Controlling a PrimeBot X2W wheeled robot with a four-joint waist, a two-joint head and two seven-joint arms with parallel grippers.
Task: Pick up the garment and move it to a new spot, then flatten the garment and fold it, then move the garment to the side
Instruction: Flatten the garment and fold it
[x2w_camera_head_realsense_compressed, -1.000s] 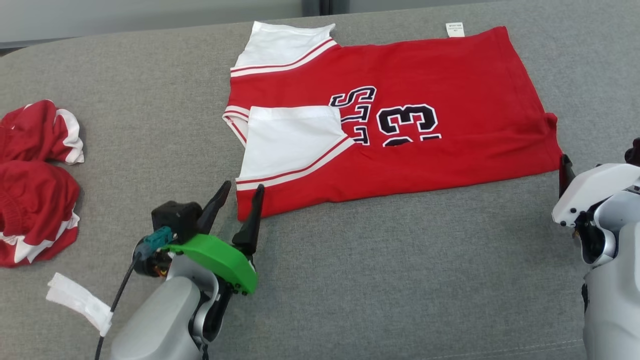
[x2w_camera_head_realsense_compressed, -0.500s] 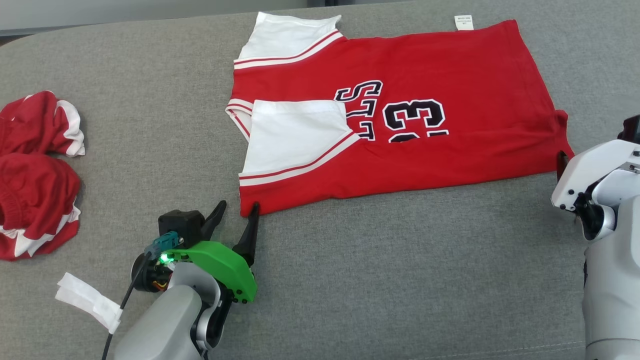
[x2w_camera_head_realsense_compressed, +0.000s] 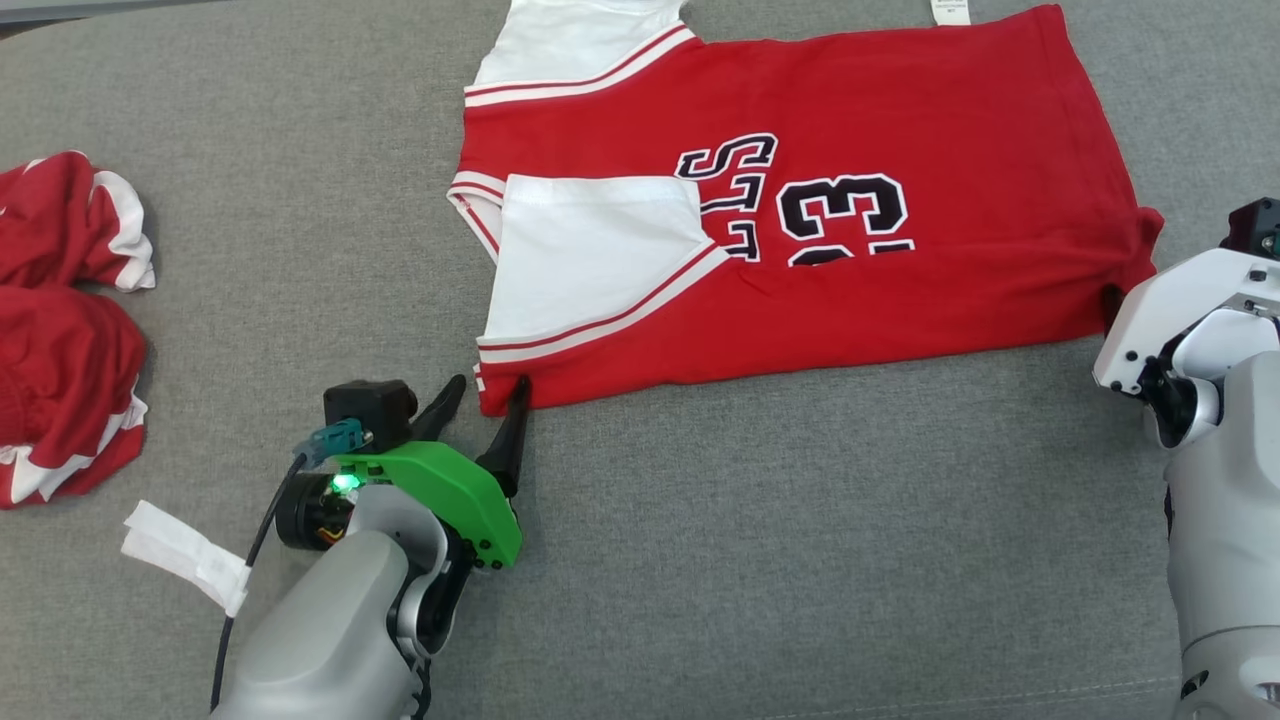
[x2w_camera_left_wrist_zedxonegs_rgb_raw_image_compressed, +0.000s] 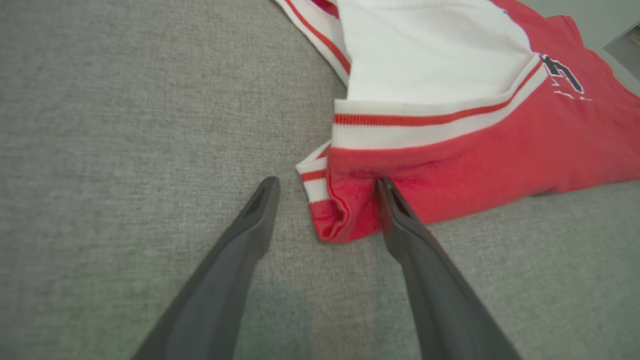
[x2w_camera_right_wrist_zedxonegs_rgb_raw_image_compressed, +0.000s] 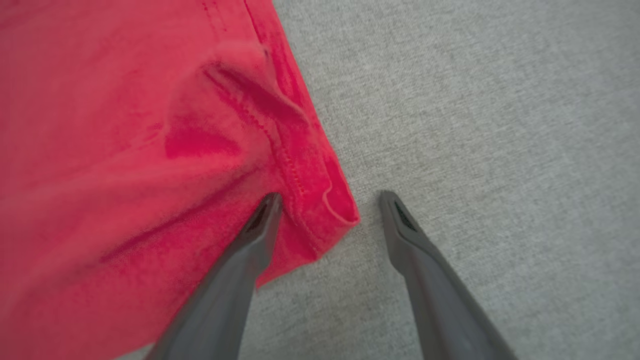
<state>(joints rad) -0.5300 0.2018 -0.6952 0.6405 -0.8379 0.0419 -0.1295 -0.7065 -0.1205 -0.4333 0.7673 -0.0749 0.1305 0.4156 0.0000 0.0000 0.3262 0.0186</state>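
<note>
The red shirt (x2w_camera_head_realsense_compressed: 800, 200) with white sleeves lies folded flat across the upper middle of the head view, on the grey surface (x2w_camera_head_realsense_compressed: 760, 560). The left arm reaches up from the lower left. The left pincer (x2w_camera_head_realsense_compressed: 489, 383) is spread apart around the shirt's lower left corner, one finger over the red hem and the other over bare surface. The right arm stands bent at the right edge. The right pincer (x2w_camera_right_wrist_zedxonegs_rgb_raw_image_compressed: 330, 196) is also spread, straddling the lower right corner. A crumpled red garment (x2w_camera_head_realsense_compressed: 60, 330) sits far left.
</note>
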